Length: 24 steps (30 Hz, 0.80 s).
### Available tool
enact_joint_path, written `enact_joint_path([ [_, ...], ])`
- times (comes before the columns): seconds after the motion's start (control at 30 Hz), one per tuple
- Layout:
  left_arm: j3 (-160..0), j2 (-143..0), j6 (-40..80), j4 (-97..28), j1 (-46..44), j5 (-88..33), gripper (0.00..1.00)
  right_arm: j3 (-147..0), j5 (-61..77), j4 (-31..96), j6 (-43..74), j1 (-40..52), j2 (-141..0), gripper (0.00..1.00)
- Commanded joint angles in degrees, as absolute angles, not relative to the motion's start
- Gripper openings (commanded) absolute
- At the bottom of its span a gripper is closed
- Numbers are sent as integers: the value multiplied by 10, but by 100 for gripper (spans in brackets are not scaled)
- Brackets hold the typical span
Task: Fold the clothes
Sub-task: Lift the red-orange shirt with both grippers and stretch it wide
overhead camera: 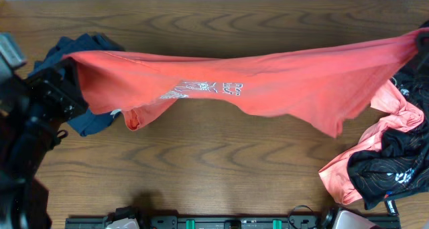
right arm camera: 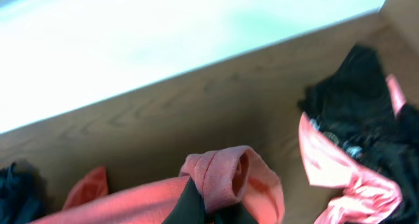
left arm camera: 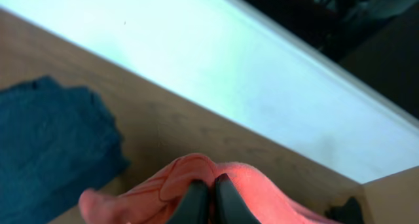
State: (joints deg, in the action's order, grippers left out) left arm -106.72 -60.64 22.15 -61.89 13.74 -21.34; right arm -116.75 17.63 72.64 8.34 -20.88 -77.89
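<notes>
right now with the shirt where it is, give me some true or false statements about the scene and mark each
1. The left tool is shut on the coral shirt. True.
2. The right tool is open and holds nothing. False: it pinches a bunched edge of the coral shirt.
3. A blue garment lies near the left tool. True.
4. The coral shirt lies folded flat on the table. False: it is stretched out between the two tools.
5. Black clothing sits in a pile at the right side. True.

We can read no text anywhere: the white print (overhead camera: 201, 90) on the coral-red T-shirt (overhead camera: 301, 82) and the white marking (overhead camera: 403, 178) on the black garment (overhead camera: 375, 169) are too blurred to make out.
</notes>
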Motion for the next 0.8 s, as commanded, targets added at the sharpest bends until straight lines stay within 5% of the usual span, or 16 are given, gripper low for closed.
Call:
enact_joint_path([
  [0.0, -1083, -616, 213, -617, 139, -229, 6, -1181, 143, 728, 65, -218, -782, 1],
  [0.37, -1079, -822, 190, -564, 113, -270, 6, -1181, 148, 713, 48, -201, -932, 1],
  [0.77, -1249, -1065, 173, -394, 74, -259, 6, -1206, 178, 393, 145, -152, -1034, 1],
])
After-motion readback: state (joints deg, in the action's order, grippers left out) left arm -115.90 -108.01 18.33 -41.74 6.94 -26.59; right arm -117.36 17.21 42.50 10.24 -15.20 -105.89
